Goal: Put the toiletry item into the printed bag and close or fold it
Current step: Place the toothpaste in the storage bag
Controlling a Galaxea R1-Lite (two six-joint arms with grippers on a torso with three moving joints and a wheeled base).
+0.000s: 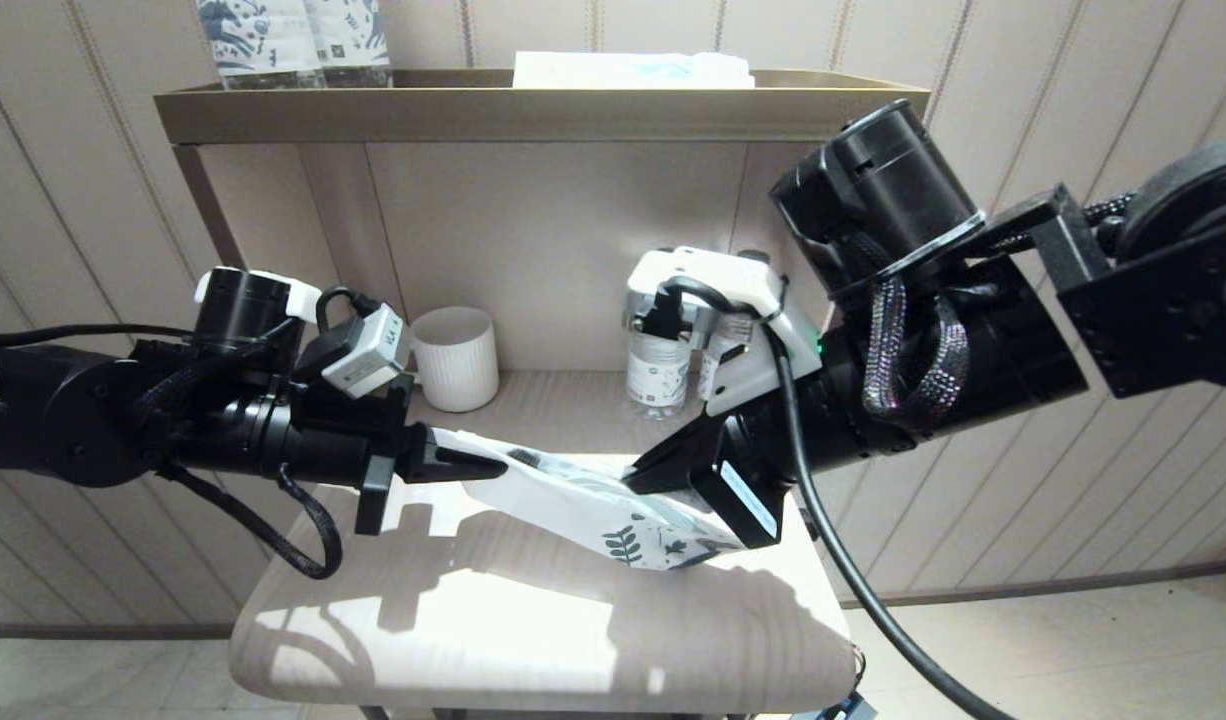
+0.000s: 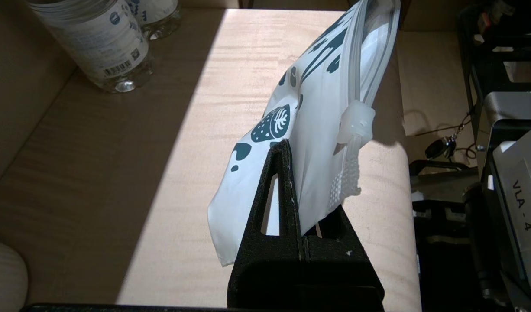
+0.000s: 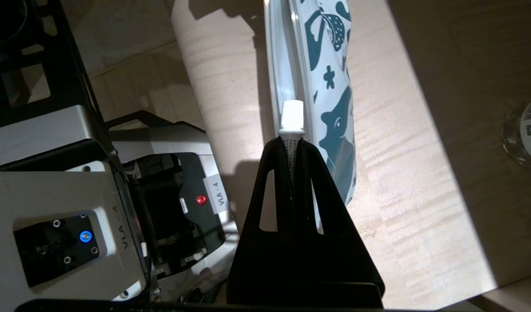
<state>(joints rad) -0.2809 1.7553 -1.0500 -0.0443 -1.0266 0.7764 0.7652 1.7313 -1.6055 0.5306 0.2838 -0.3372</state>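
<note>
Both grippers: clamped on the printed bag (image 1: pixel 583 500), one at each end, pouch stretched between them above the table (image 1: pixel 493 620).
Left gripper (image 2: pixel 298 190): fingers pressed tight on the plain white end of the pouch, just beside the textured tab below the slider (image 2: pixel 356 123).
Right gripper (image 3: pixel 293 149): fingers pinched on a ribbed tab at the leaf-printed end, right under the white slider block.
Bag position: held clear of the tabletop in the head view, sloping down toward the right gripper; shadow thrown on the wood beneath.
Bag look: white, crinkly film, teal leaf and animal prints gathered at one end, clear zip track along the top edge.
Toiletry item: not plainly visible; dark speckled streak along the pouch's upper edge near the left gripper, impossible to tell whether bristles or print.
Closure state, judged: track looks partly parted in both wrist views, so probably not yet sealed.
Risk one: thin film slipping out of the left pinch under a hard pull, dropping that end.
Risk two: tab tearing or slider jamming if tension runs off the line of the track.
Risk three: a slack pouch bunching ahead of the slider, leaving the mouth open for contents to slide out at the low end.
Surroundings: mug (image 1: pixel 456 357) and water bottles (image 1: pixel 661 365) well behind, clear of the work.
</note>
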